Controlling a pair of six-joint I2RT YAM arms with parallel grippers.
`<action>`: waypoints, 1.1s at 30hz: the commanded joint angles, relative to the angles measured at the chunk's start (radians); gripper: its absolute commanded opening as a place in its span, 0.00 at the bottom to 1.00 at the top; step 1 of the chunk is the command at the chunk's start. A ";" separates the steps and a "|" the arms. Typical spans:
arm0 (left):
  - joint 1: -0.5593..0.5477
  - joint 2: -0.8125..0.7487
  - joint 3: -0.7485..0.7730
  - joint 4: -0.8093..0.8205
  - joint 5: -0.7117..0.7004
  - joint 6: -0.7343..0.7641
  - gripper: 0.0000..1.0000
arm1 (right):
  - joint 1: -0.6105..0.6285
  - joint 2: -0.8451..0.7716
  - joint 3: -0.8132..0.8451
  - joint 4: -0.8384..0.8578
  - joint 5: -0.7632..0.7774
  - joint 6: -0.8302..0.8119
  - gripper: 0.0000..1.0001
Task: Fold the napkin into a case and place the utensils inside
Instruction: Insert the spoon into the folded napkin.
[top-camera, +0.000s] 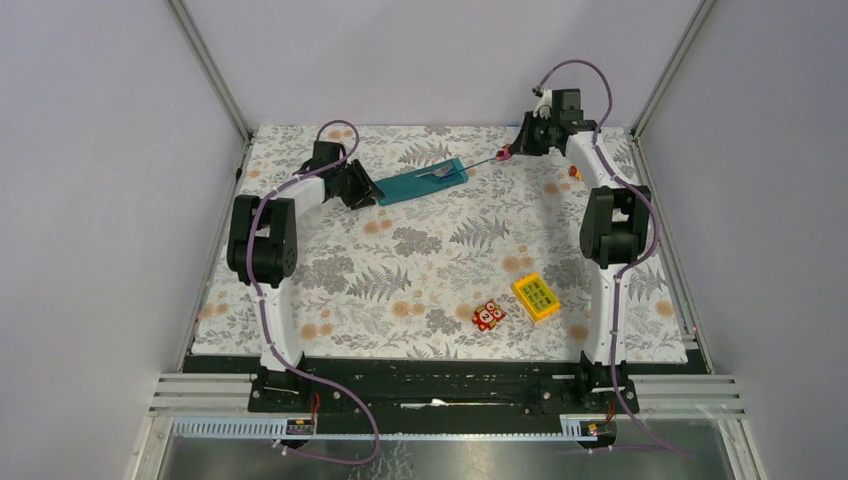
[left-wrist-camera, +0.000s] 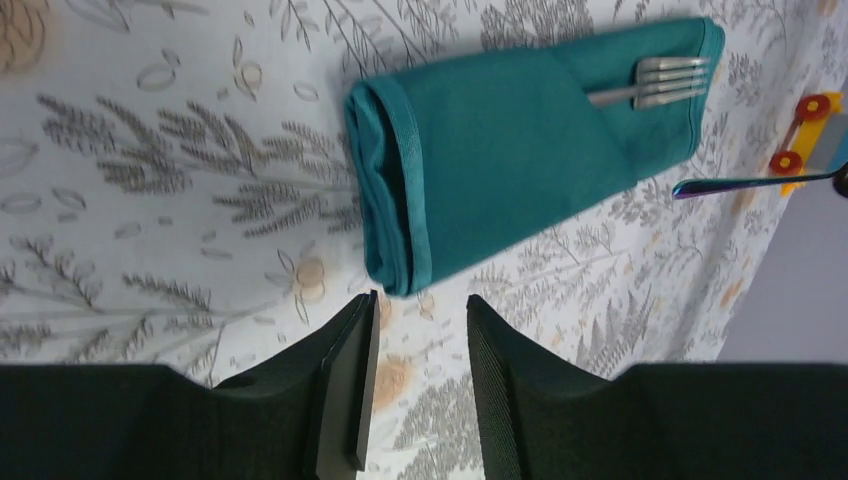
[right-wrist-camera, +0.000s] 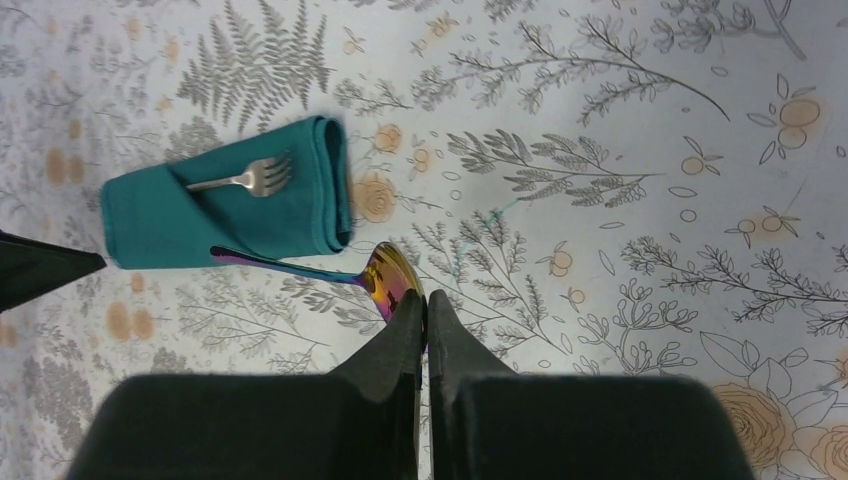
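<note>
Right tool (right-wrist-camera: 422, 308) is pressed shut on the spoon (right-wrist-camera: 300, 268), pinching its bowl, with the handle reaching the case (right-wrist-camera: 225, 210).
In the upper centre of the overhead view the case lies folded on the worktop (right-wrist-camera: 600, 300) with the fork (right-wrist-camera: 245, 177) tucked in. The spoon has yet to go inside. Left tool (left-wrist-camera: 418, 320) hangs spread and empty beside the case's end.

Fork and spoon only partly in sight

The fork (left-wrist-camera: 660, 78) shows only its tines and part of its handle; the rest is hidden inside the case (left-wrist-camera: 500, 140). The near part of the bowl of the spoon (right-wrist-camera: 300, 268) is covered by the fingers of the right gripper (right-wrist-camera: 425, 312). In the left wrist view the bowl is cut off at the right edge, as is a toy (left-wrist-camera: 800, 140). From above the spoon is small but can be made out.
</note>
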 joint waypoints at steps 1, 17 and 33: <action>0.000 0.063 0.084 0.040 -0.052 -0.017 0.41 | 0.001 0.041 0.099 -0.046 0.031 -0.012 0.00; 0.000 0.118 0.108 0.034 -0.057 -0.002 0.30 | 0.033 0.124 0.152 -0.034 0.045 -0.009 0.00; -0.003 0.115 0.080 0.050 -0.037 -0.005 0.25 | 0.168 0.138 0.147 -0.007 0.100 0.058 0.00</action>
